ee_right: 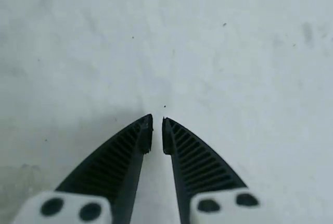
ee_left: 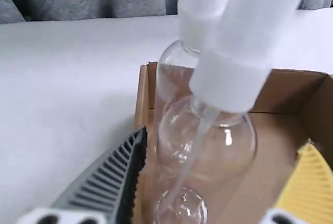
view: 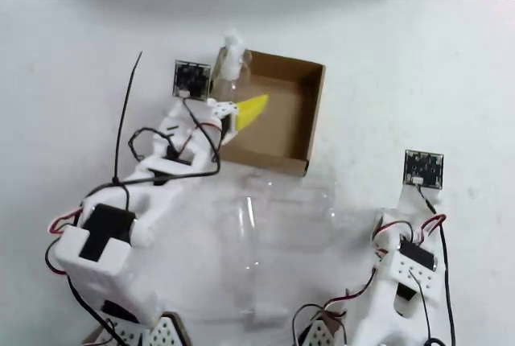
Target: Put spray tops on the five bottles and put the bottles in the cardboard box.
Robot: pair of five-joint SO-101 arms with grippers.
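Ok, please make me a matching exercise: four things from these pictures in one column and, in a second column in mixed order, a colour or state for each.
Column one
1. left pincer
2. right pincer
3. cardboard box
4. spray top

Column two
a. white, sits on a clear bottle
b. shut, above the table
c. brown, open at the top
d. open around the clear bottle

Pairs: 1-d, 2-b, 3-c, 4-a

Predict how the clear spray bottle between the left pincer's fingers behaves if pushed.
Probably light: the clear spray bottle looks empty. Likely top-heavy, given its bulky white spray top. Its smooth round wall may slip or roll.
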